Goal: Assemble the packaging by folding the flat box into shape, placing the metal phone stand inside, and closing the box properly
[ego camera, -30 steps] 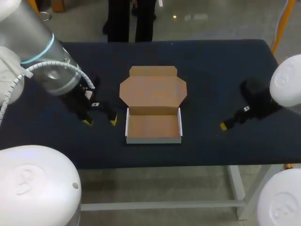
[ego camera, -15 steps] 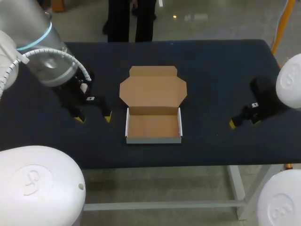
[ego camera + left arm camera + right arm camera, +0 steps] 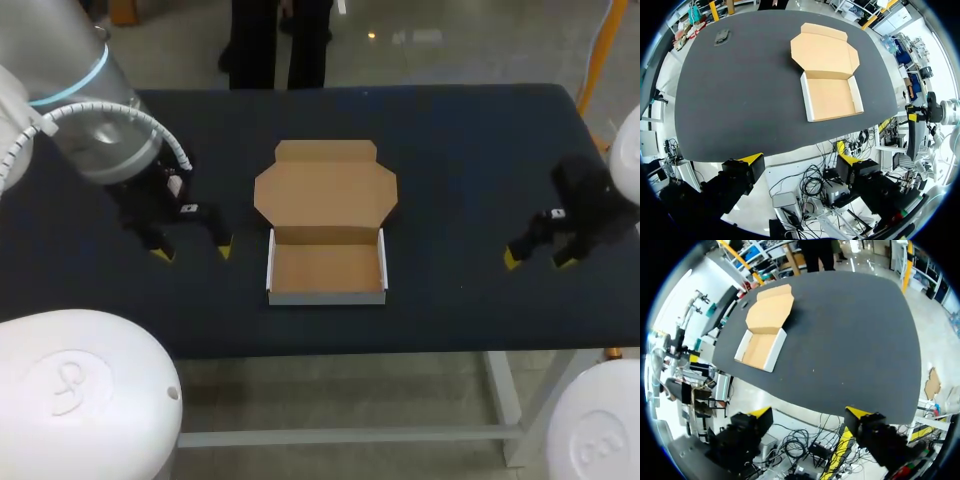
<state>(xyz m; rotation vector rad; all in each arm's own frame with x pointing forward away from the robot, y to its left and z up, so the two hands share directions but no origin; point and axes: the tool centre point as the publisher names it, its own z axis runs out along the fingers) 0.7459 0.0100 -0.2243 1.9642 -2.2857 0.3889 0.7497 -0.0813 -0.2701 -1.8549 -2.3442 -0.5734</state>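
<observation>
The cardboard box [image 3: 327, 268] sits in the middle of the dark counter [image 3: 450, 150], folded into a shallow white-walled tray. Its brown floor shows from wall to wall. The lid [image 3: 326, 190] lies open and flat on the far side of the tray. In the left wrist view a small grey object [image 3: 721, 36], too small to identify, lies near the far left corner of the counter, well apart from the box.

The left end effector [image 3: 192, 250] hangs left of the tray and the right end effector [image 3: 540, 260] well to its right, both released and holding nothing, fingers spread.

Over the last second both end effectors have drawn outward from the box, the left leftward, the right rightward and slightly farther. The box has not moved.
</observation>
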